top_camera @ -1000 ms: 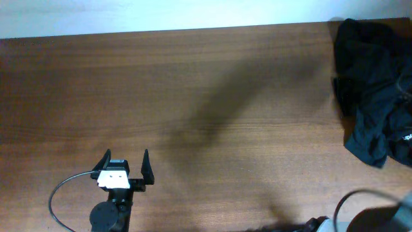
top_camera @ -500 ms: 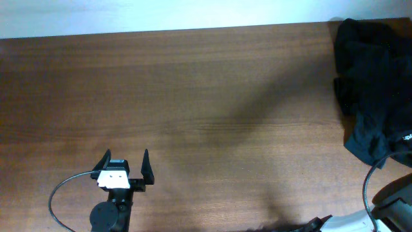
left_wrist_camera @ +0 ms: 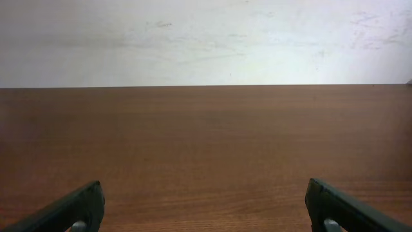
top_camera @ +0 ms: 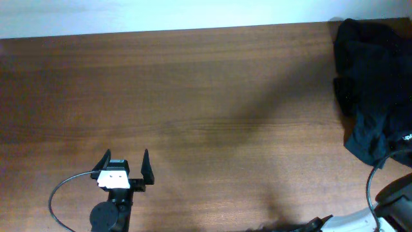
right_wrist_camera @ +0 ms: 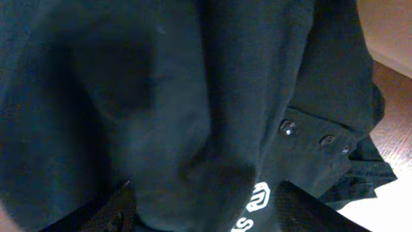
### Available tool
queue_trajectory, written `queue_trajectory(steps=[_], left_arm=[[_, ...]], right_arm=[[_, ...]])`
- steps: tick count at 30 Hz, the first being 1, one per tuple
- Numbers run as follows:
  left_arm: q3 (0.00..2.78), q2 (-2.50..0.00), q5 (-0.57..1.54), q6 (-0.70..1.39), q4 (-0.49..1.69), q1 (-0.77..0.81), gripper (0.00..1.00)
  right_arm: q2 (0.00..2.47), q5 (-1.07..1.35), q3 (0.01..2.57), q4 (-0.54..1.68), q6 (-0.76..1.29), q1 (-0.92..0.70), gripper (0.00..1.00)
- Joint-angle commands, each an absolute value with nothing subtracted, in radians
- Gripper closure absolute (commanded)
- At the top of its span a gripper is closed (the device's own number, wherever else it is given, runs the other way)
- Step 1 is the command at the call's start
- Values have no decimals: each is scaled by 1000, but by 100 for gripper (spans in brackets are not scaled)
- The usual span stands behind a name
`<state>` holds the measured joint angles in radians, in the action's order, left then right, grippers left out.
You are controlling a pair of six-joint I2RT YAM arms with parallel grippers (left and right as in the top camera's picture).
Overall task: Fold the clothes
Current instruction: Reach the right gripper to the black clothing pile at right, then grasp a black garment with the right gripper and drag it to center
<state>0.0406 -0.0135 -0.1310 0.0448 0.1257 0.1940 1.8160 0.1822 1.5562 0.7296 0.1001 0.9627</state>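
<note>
**Left claw** [top_camera: 126, 156]: jaws wide apart, gripping nothing; held well above the table [top_camera: 225, 96]; brown wood shows between its fingers [left_wrist_camera: 77, 209]; a pale wall [left_wrist_camera: 206, 38] rises straight ahead of it, past the table's far edge; a grey cable [top_camera: 58, 196] loops off behind it, to its left.

**Clothes** [top_camera: 376, 84]: black, crumpled in one heap; well apart from the left claw, ahead of it and far to its right; directly before and beneath the right claw [right_wrist_camera: 205, 193], filling nearly all of that claw's wrist view.

**Right claw**: made out only in its own wrist view; both fingers stand apart at the bottom of that view, with black cloth bulging up between them; whether they clamp the cloth or merely straddle it cannot be told.

**Logo** [right_wrist_camera: 254, 205]: small, white, printed on the cloth; between the right claw's fingers, nearer its right one.

**Buttons** [right_wrist_camera: 288, 127]: dark, in a short row on the cloth; ahead of the right claw and to its right.

**Right arm** [top_camera: 396, 193]: pale link, partly in the overhead view, just beside the near edge of the heap.
</note>
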Motion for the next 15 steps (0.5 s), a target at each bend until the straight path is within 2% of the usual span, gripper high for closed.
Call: queue_trajectory(steps=[1,7,11,13,15], left_arm=[[33,-6,-128,30,123,189,1],[33,-6,-128,30,123,189,1],[33,-6,-128,30,123,189,1],[33,-6,-128,30,123,189,1],[33,-6,-128,30,123,189,1]], right_arm=[[1859,181,1568,720,116,995,26],[1922,210,1568,713,117,1011,26],[1938,260,1568,700,116,1012,32],[1938,267,1570,694,115,1012,39],[1938,285,1570,693,114,1012,55]])
